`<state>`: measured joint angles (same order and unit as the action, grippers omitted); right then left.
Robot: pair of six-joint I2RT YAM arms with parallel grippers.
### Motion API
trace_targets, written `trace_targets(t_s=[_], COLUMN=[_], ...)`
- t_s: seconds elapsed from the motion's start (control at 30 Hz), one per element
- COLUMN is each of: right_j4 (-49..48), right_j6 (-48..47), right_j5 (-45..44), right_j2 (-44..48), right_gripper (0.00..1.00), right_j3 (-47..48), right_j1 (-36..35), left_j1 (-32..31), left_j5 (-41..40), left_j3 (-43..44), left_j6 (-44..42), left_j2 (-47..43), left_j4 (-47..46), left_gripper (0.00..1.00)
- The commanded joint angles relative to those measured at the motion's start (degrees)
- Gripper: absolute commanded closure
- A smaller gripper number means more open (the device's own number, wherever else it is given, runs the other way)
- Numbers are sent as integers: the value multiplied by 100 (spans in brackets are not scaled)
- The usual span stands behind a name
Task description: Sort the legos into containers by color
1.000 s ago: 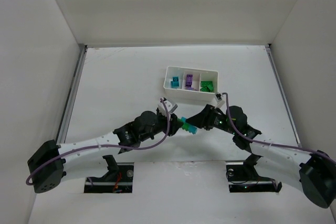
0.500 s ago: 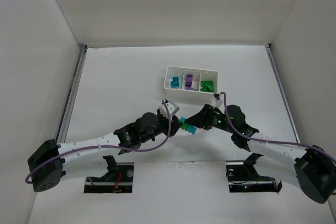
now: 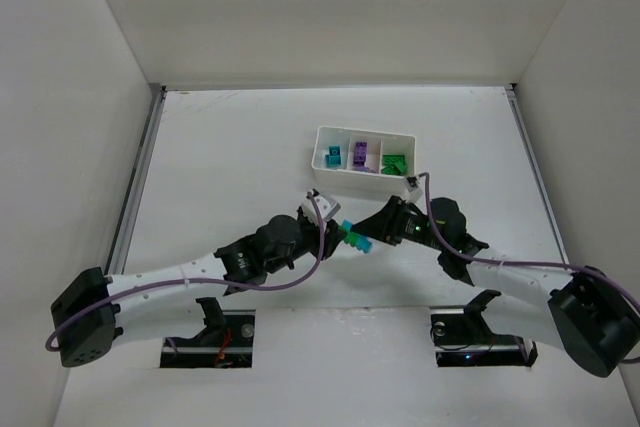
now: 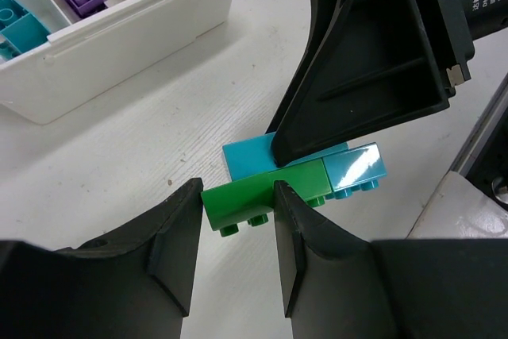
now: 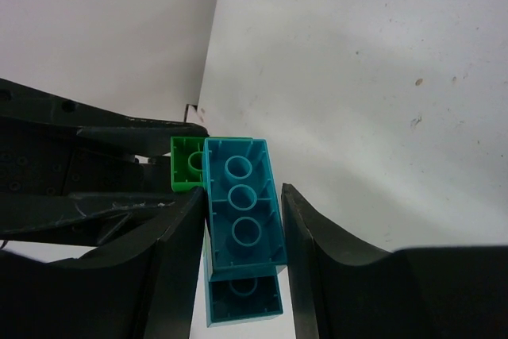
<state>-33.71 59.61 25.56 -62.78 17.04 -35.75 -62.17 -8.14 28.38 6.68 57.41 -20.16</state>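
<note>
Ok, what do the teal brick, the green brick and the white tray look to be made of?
The teal brick: hard moulded plastic, glossy; its end face mirrors light. The green brick: seemingly the same plastic, going by its moulded studs; duller sheen. The white tray: likely rigid plastic, with smooth, semi-matte thin walls.

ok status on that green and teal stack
left gripper shut on green brick. right gripper shut on teal brick. bricks joined, not yet split. nothing between them and white tray.
</note>
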Motion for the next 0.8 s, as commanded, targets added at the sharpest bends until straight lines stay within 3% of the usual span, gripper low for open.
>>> trace_targets(t_s=[0.0,0.1,0.2,0.37,0.6,0.67,0.77], right_j4=[-900,-1005,-1023,-1049,-1198,-1269,-1322], right_j6=[349,428,446,446,446,446,411], right_j5=[406,406,318,116,-77,-156,-463], right_j2=[21,29,29,21,-102,-137,-129], right_gripper=[63,67,68,68,68,68,68], right_j3=[54,45,63,124,274,300,362], right_j1=[-24,11,20,28,37,72,90], left_j1=[-36,-36,-36,16,139,201,271], left_j5=[-144,-223,-407,-714,-855,-1118,-1672], left_j3=[256,229,168,106,45,36,-43], left_j6=[-132,-114,-61,157,667,930,1528], left_j2=[-81,-81,-89,-194,-256,-265,-309], left_j4=[-339,-444,-690,-1068,-1262,-1271,-1297], left_gripper=[81,74,57,38,37,31,30])
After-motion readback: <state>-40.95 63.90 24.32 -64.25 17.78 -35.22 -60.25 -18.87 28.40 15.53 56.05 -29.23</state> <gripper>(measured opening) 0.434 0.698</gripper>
